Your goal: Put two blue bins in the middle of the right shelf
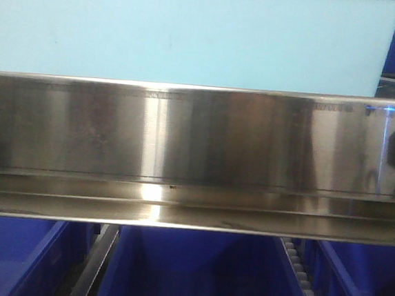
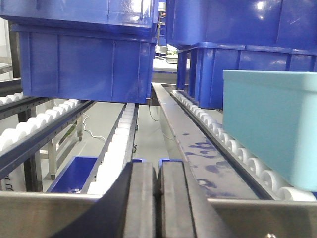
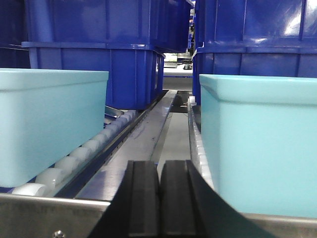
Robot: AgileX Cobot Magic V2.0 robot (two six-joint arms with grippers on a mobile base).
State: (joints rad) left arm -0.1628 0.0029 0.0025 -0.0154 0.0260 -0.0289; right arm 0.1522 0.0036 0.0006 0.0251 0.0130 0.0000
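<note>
Facing: both hands point over the steel front rail into the shelf tier, along its roller lanes.
Left gripper: fingers pressed together with nothing between them; it sits low at the rail.
Right gripper: fingers likewise together and empty; also low at the rail.
First pale blue bin: ahead and to the left of the right gripper, on the rollers just behind the rail. It is probably the same tub that the left wrist view shows ahead and to the right of the left gripper.
Second pale blue bin: ahead and to the right of the right gripper, near, on the next lane over.
Gap: the right gripper lines up with the bare metal strip between the two bins and touches neither.
Nearer arm: the right one for the second bin; the first bin lies between the two hands.
Long axis: the front view shows one broad pale wall spanning most of the rail, so the long side likely runs across the hands' pointing line; not certain.
Dark blue bins: stacked farther ahead, beyond the pale ones.
Task standing: both bins look seated on this tier, so placement seems nearly done; at most an inward nudge may remain.
</note>
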